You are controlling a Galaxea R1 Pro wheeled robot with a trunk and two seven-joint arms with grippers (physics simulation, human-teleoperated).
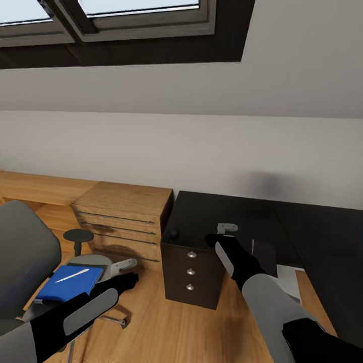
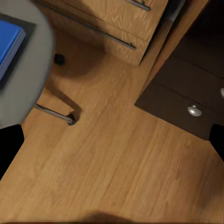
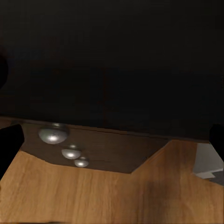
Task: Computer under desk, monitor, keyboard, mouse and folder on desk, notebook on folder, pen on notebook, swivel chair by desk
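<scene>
The grey swivel chair [image 1: 20,252] stands at the left on the wooden floor. The blue folder [image 1: 70,286] lies on its seat with a white pen [image 1: 72,275] on top. My left gripper [image 1: 130,271] hovers open just right of the seat, over the floor [image 2: 112,154]. The folder's corner [image 2: 7,44] shows in the left wrist view. The black desk [image 1: 201,217] carries the small black mouse [image 1: 174,233] near its left edge. My right gripper [image 1: 221,233] is open above the desk's front edge, over the drawers. A grey computer case [image 1: 288,282] sits under the desk. Monitor, keyboard and notebook are out of view.
A low light-wood drawer unit [image 1: 126,217] stands between the chair and the desk. The desk drawers have round silver knobs [image 1: 190,271]. The chair's chrome leg with a castor [image 2: 60,115] reaches over the floor. A sloped grey wall and a skylight [image 1: 126,15] rise behind.
</scene>
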